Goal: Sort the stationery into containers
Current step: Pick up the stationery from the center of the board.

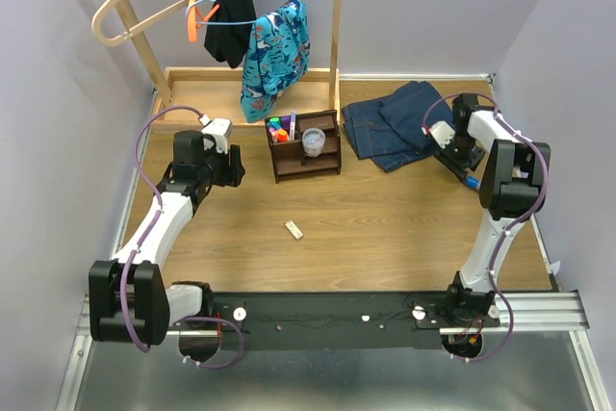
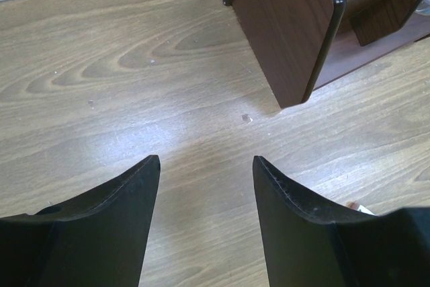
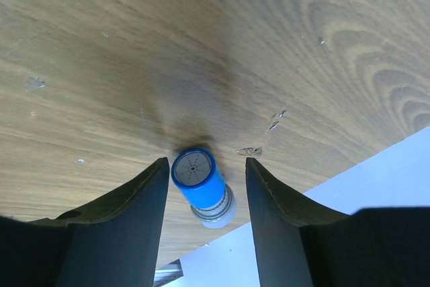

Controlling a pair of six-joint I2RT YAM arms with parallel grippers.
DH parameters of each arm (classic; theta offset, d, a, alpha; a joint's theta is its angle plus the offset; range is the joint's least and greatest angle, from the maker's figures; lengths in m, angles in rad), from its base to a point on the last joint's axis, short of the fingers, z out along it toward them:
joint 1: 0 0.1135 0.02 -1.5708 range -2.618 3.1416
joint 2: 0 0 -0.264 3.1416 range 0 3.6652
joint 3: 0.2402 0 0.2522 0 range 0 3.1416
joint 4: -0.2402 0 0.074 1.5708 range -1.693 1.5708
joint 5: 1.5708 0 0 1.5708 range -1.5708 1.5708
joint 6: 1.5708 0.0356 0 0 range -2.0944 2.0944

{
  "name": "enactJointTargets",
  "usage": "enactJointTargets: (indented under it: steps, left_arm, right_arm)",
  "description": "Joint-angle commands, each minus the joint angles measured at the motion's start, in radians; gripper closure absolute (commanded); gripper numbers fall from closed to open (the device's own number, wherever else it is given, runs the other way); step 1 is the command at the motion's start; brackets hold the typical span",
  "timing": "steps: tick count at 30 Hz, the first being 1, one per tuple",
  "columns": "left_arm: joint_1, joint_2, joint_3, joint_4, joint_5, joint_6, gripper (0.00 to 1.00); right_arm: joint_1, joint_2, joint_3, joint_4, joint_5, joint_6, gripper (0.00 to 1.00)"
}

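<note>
Right hand [image 3: 207, 160]: fingers spread, one on each side of the blue-capped grey bottle [image 3: 197, 174]. The bottle's cap end faces the wrist camera. One finger [image 3: 144, 196] is at or against the cap; a clear gap remains to the other, so there is no pinch. The bottle sits on the worktop [image 1: 385, 228] near its right edge, just off the near right corner of the folded jeans [image 1: 395, 122].

Left hand [image 2: 206, 159]: fingers spread, holding nothing, over bare wood just beside a corner of the dark brown organiser [image 2: 289, 25].

The organiser stands at the middle rear of the worktop. The coloured markers [image 1: 280, 128] are upright in its left rear compartments, and the clear round tub [image 1: 314, 141] is in a right-hand compartment. The small white eraser [image 1: 294, 229] lies alone on the worktop, nearer the arm bases, well apart from both hands.
</note>
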Motion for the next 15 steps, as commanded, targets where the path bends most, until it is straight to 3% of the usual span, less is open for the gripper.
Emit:
enactJointTargets:
  steps: [1, 15]
  left_arm:
    - [0.01, -0.002, -0.013, 0.027, 0.02, -0.011, 0.33]
    - [0.016, -0.019, -0.044, 0.045, 0.02, -0.018, 0.33]
  right_arm:
    - [-0.007, 0.047, 0.048, -0.07, 0.032, -0.04, 0.43]
    - [-0.007, 0.108, 0.142, -0.225, 0.046, -0.045, 0.45]
